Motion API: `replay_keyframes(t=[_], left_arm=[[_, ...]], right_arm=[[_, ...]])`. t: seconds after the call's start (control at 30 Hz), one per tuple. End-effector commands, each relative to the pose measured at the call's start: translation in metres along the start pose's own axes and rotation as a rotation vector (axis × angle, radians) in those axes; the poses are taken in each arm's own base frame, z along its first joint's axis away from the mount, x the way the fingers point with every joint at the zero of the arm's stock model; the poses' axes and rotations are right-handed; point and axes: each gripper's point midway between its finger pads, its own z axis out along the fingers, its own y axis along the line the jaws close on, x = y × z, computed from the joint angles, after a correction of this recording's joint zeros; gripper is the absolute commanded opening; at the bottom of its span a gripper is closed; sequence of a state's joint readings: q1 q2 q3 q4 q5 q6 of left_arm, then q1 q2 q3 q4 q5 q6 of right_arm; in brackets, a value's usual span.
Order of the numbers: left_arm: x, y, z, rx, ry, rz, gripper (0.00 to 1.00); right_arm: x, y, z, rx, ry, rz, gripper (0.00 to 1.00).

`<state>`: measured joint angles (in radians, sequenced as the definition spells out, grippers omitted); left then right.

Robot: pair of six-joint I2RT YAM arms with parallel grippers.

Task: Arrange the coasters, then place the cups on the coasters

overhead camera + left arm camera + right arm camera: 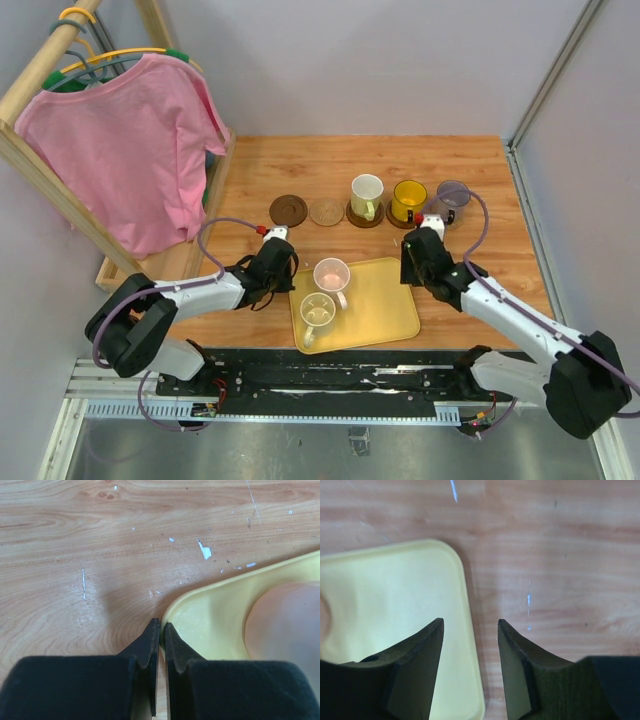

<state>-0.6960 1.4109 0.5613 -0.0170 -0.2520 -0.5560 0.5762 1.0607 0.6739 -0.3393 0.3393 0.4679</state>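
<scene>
**Top view:** the left arm [190, 292] extends rightward, wrist at the far-left corner of the tray [385, 310]. The right arm [510, 315] angles in to the tray's far-right corner. Five coasters form a row across the table [300, 165]. The dark coaster [288, 210] and tan coaster [326, 212] are bare. The other three sit under the white-green cup [367, 196], yellow cup [409, 200] and grey-purple cup [453, 193]. The pink cup [331, 272] and cream cup [318, 312] stand on the tray. Bare wood lies beyond the row. **Left wrist view:** the left gripper [161, 630] is clenched on the tray's rim at its rounded corner (pink cup blurred at right). **Right wrist view:** the right gripper [470, 625] is released, jaws apart and empty, with the tray's right rim showing between them and open wood to the right.
</scene>
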Motion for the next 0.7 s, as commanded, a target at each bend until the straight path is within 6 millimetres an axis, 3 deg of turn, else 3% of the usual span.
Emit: replay_keyframes(t=[0.0, 0.23, 0.4, 0.5, 0.67], left_arm=[[0.05, 0.036, -0.01, -0.108, 0.191, 0.082, 0.08], [0.047, 0.035, -0.013, -0.099, 0.179, 0.081, 0.09], [0.047, 0.035, -0.014, -0.094, 0.171, 0.074, 0.1], [0.046, 0.035, -0.014, -0.095, 0.165, 0.074, 0.11], [0.041, 0.034, -0.014, -0.095, 0.147, 0.07, 0.16]], right_arm=[[0.051, -0.004, 0.012, 0.032, 0.15, 0.002, 0.48], [0.068, -0.002, 0.028, 0.04, 0.2, -0.007, 0.48], [0.084, -0.002, 0.037, 0.039, 0.251, 0.006, 0.4], [0.093, 0.001, 0.039, 0.017, 0.28, 0.015, 0.3], [0.102, 0.003, 0.031, -0.01, 0.313, 0.032, 0.04]])
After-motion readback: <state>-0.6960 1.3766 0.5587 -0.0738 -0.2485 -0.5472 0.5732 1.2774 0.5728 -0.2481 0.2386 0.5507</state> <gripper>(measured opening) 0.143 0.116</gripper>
